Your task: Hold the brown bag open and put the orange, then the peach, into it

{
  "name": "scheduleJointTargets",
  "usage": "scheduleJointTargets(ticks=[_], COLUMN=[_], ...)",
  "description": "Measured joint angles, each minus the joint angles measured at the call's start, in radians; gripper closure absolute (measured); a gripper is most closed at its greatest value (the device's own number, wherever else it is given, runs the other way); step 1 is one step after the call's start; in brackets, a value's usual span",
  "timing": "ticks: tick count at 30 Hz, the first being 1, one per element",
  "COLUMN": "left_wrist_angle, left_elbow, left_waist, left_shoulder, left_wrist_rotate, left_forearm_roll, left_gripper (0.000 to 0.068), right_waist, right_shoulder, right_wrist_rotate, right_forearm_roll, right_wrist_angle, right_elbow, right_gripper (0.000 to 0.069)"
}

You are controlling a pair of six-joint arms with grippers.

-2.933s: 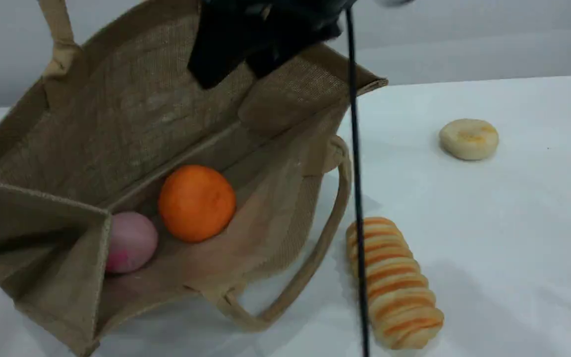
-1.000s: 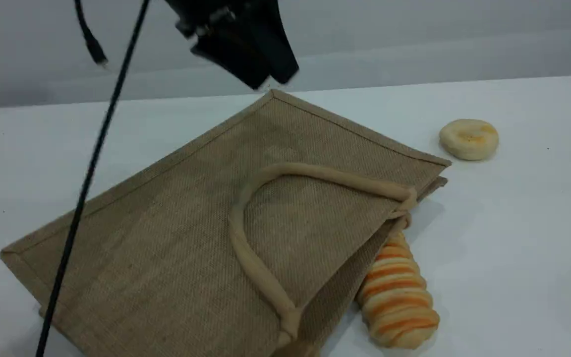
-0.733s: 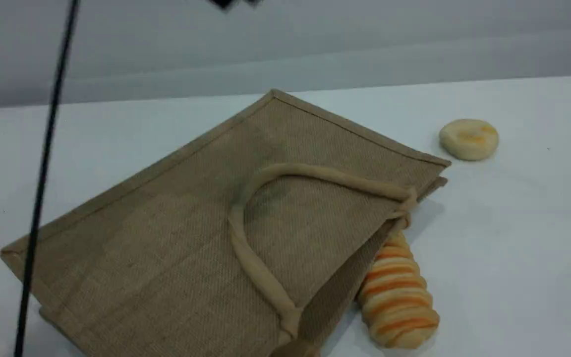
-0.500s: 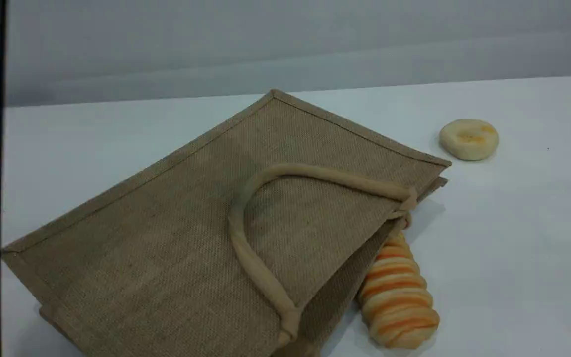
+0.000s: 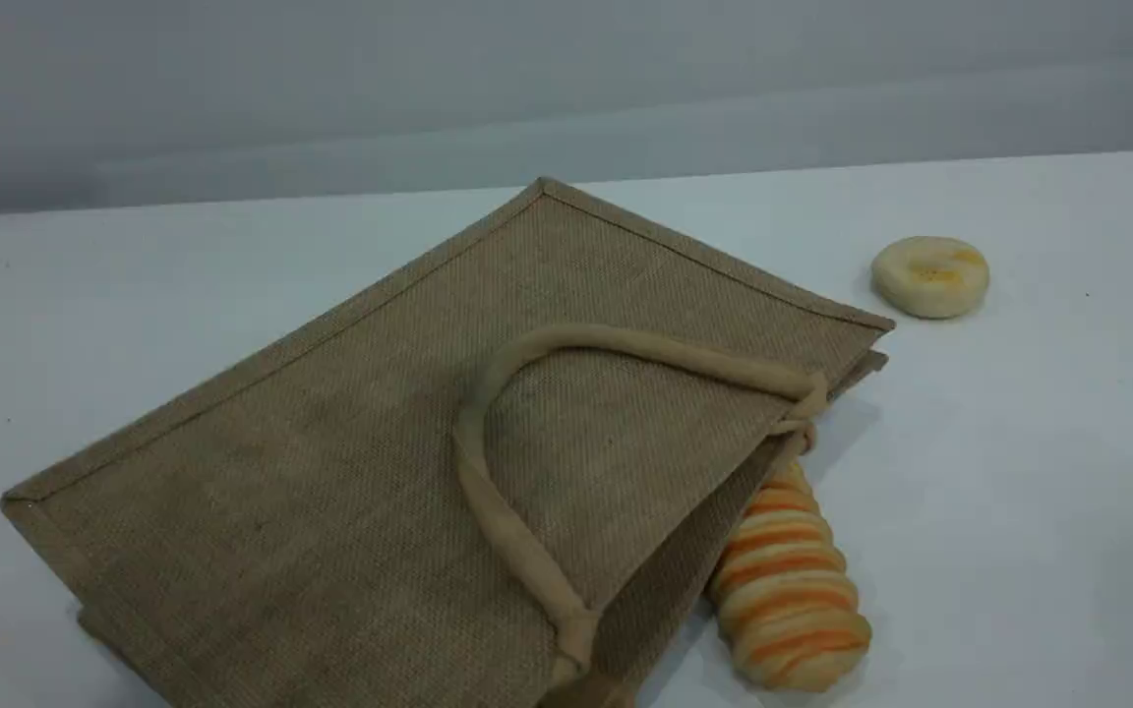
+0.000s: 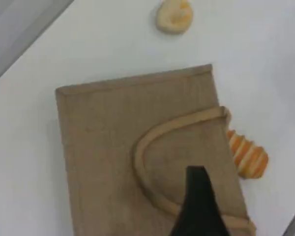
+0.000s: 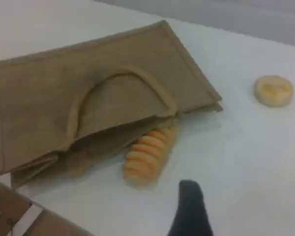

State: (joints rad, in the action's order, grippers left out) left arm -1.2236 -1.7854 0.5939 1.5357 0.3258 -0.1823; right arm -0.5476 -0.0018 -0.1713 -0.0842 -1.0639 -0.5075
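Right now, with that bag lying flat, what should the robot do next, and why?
Probably just retire the left gripper and right gripper to rest. The brown bag lies shut on the table, no orange or peach shows outside it, so both are likely inside; only the striped loaf and bun lie out.

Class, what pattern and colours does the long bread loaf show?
Orange and cream stripes run across the bread loaf, clearest in the scene view.
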Motion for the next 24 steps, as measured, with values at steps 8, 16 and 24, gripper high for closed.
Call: scheduleJointTargets(ticks=[8, 16, 24], left_wrist_angle=[0.003, 0.002, 0.082], left_elbow=[0.163, 0.535, 0.922], left_waist=[-0.001, -0.001, -0.002], left_shoulder=[-0.186, -0.545, -0.987], left_wrist_rotate=[-0.023, -0.086, -0.203], left_forearm_roll=[-0.003, -0.004, 0.037], left_gripper=[0.0223, 0.0223, 0.0223], right_waist=[0.000, 0.000, 0.000], right_shoulder=[0.002, 0.002, 0.002], right_wrist_rotate=[0.000, 0.000, -0.011], right_forearm_roll=[0.000, -0.002, -0.034], right_wrist_angle=[-0.004, -0.005, -0.007], right_elbow=[0.000, 0.000, 0.000], right_gripper=[0.0235, 0.0235, 0.0235])
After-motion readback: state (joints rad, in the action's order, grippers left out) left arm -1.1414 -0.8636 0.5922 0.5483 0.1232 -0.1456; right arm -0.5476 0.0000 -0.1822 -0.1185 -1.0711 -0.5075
